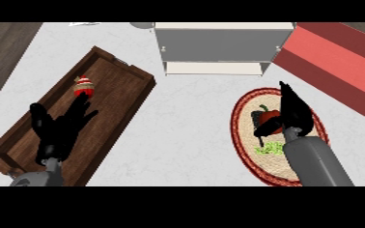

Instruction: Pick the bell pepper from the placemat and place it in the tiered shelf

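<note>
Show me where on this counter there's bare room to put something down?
The widest bare stretch is the white counter between the wooden tray and the round placemat, in front of the tiered shelf. The placemat is crowded: bell pepper, a green item and the right hand. The left hand hovers over the tray's near end.

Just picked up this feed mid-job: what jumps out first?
The red bell pepper lies on the round placemat at lower right, and the right hand is close beside it with straight fingers. The white tiered shelf stands at top centre. At left, the open left hand hovers over a long wooden tray holding a small red item.
</note>
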Robot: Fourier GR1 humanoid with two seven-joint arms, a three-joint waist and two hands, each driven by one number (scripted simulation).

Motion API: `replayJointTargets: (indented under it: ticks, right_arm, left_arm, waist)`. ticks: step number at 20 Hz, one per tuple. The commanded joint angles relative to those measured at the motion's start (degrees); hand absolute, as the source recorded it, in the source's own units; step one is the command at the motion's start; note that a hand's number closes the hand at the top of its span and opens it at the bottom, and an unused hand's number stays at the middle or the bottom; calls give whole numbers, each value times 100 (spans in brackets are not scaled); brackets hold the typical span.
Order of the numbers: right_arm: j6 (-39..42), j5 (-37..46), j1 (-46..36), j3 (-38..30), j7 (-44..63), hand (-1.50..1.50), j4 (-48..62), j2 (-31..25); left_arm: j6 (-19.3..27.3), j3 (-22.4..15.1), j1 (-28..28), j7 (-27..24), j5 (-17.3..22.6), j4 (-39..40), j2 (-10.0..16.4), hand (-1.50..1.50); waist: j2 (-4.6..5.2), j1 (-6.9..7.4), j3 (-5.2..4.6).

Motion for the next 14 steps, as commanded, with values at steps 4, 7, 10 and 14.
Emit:
replayJointTargets:
  ticks: [4,7,10,14]
  right_arm:
    - [980,111,-160,661,-570,150,512,48]
    - [644,-8,-391,275,-756,150,749,341]
    - [650,-5,-87,263,-898,150,197,250]
    - [39,281,357,454,-1232,150,-226,410]
  left_arm:
    - [29,-109,-41,69,-140,210,-140,0]
    - [60,48,-41,436,-101,-75,-63,0]
    - [5,-142,227,64,-310,19,-271,0]
    - [26,17,62,298,-233,53,-232,0]
  waist:
    - [50,25,-40]
    - [41,14,-38]
    - [34,-9,-40]
    - [32,-31,-40]
